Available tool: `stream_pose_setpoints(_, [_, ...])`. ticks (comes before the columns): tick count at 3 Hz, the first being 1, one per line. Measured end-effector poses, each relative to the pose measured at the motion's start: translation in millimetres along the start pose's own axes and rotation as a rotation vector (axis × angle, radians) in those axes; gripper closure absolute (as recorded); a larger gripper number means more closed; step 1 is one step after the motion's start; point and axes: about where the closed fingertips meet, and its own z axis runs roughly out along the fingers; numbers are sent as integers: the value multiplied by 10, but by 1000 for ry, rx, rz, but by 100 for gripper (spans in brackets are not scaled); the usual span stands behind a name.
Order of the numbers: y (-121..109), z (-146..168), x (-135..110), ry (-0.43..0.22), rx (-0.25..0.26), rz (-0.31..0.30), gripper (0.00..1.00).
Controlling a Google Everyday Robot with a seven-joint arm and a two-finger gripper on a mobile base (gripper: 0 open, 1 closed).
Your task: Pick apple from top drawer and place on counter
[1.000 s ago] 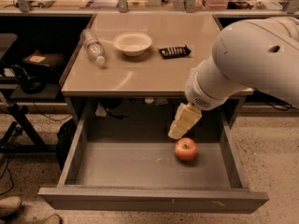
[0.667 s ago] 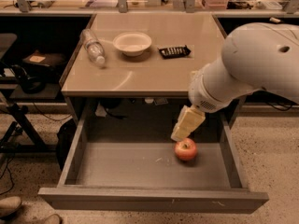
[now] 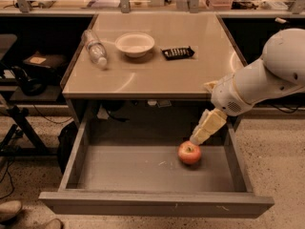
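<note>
While the end effector (image 3: pixel 196 140) hangs inside the open top drawer (image 3: pixel 133 171), its grip is fully open, apple (image 3: pixel 189 152) just below its tip on plain grey floor, glossy tan worktop (image 3: pixel 157 78) above and behind, speckled room floor (image 3: pixel 279 161) to its right.

We note gripper (image 3: pixel 196 140) under counter (image 3: pixel 157 78) front-right corner, at apple (image 3: pixel 189 152); top drawer (image 3: pixel 128 168) floor leftward free; bottle (image 3: pixel 95 49), bowl (image 3: pixel 135 44) crowd counter back-left.
</note>
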Motion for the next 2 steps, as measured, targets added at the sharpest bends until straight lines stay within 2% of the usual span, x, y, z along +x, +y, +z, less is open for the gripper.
stream_pose_setpoints(1, [56,46,-14,-11,13,-45,0])
stream_pose_setpoints(2, [202,292,200,14,54,-110,0])
